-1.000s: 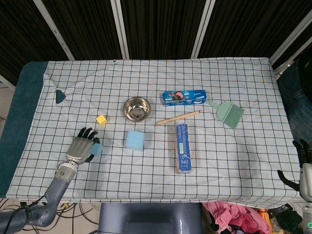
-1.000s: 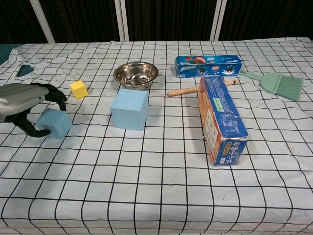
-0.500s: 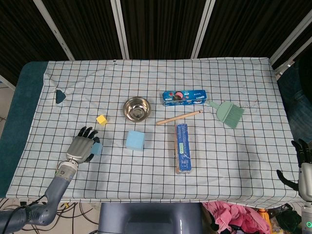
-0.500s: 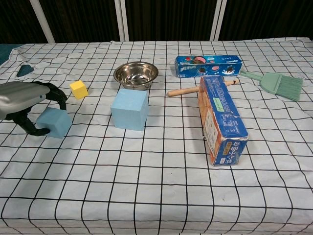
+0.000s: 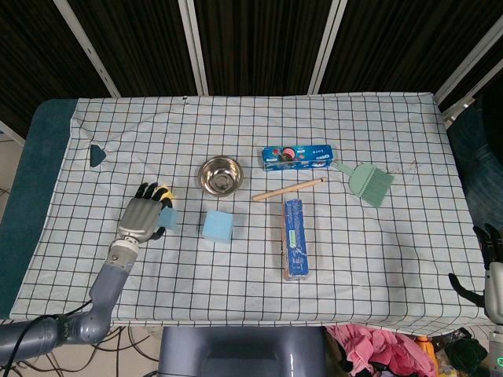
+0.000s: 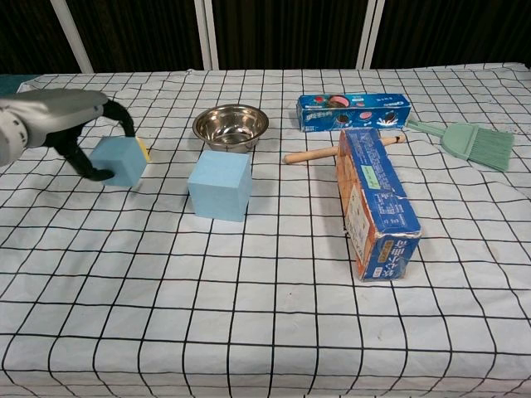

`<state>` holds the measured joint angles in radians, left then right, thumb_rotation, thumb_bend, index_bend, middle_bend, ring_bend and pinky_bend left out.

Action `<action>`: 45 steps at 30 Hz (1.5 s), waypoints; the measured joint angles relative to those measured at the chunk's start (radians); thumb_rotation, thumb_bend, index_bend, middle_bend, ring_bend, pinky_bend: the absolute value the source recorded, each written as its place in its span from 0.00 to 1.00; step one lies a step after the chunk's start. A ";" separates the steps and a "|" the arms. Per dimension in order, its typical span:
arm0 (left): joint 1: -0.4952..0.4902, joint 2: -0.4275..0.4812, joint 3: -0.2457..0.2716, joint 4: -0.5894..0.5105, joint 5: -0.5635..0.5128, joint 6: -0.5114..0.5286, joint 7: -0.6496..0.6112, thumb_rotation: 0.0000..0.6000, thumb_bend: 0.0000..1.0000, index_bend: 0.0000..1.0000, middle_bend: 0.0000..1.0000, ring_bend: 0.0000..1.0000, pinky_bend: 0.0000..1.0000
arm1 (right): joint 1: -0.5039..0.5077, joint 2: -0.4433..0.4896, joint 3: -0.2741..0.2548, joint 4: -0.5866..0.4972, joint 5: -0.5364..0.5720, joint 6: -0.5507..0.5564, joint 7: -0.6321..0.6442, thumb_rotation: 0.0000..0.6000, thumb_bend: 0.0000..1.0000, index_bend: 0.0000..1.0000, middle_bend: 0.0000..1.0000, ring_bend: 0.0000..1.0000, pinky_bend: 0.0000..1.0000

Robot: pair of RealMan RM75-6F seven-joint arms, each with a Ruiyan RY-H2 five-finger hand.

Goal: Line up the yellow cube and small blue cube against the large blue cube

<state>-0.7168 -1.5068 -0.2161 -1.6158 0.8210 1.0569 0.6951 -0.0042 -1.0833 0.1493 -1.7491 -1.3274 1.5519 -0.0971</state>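
My left hand grips the small blue cube and holds it above the cloth. In the chest view the left hand holds the small blue cube left of the large blue cube, a gap between them. The yellow cube is mostly hidden beneath the fingertips; only a sliver of the yellow cube shows behind the held cube. The large blue cube stands in front of the bowl. My right hand hangs past the table's near right corner, fingers apart, empty.
A steel bowl sits behind the large cube. A blue biscuit box, a wooden stick, a green brush and a long blue carton lie to the right. A dark teal scrap lies far left.
The left hand has lifted the small blue cube off the cloth and carried it away from the front edge, up beside the yellow cube. The right hand has hardly moved.
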 measured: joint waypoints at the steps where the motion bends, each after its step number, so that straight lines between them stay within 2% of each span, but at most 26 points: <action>1: -0.018 -0.009 -0.012 0.004 -0.019 -0.003 0.014 1.00 0.34 0.42 0.14 0.00 0.00 | 0.000 0.000 0.000 0.001 -0.001 0.001 0.001 1.00 0.18 0.10 0.05 0.20 0.12; 3: -0.055 -0.034 -0.035 0.023 -0.058 -0.017 0.027 1.00 0.34 0.42 0.14 0.00 0.00 | -0.002 0.001 0.000 0.001 -0.001 0.004 0.003 1.00 0.18 0.10 0.05 0.20 0.12; 7: -0.100 -0.080 -0.044 0.080 -0.088 -0.057 0.032 1.00 0.34 0.42 0.14 0.00 0.00 | -0.004 0.004 0.000 -0.002 -0.004 0.006 0.008 1.00 0.18 0.10 0.05 0.20 0.12; 21: -0.170 -0.162 -0.002 0.177 -0.152 -0.087 0.055 1.00 0.34 0.42 0.14 0.00 0.00 | -0.006 0.008 0.000 -0.004 -0.006 0.008 0.015 1.00 0.18 0.10 0.05 0.20 0.12; 37: -0.203 -0.195 0.025 0.165 -0.175 -0.044 0.101 1.00 0.34 0.40 0.14 0.00 0.00 | -0.009 0.010 0.000 -0.006 -0.009 0.014 0.020 1.00 0.18 0.10 0.05 0.20 0.12; 45: -0.214 -0.210 0.029 0.160 -0.214 -0.013 0.137 1.00 0.24 0.34 0.13 0.00 0.00 | -0.010 0.010 0.000 -0.007 -0.012 0.015 0.021 1.00 0.18 0.10 0.05 0.20 0.12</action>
<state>-0.9305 -1.7171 -0.1867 -1.4554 0.6067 1.0440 0.8317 -0.0138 -1.0730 0.1492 -1.7564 -1.3394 1.5669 -0.0765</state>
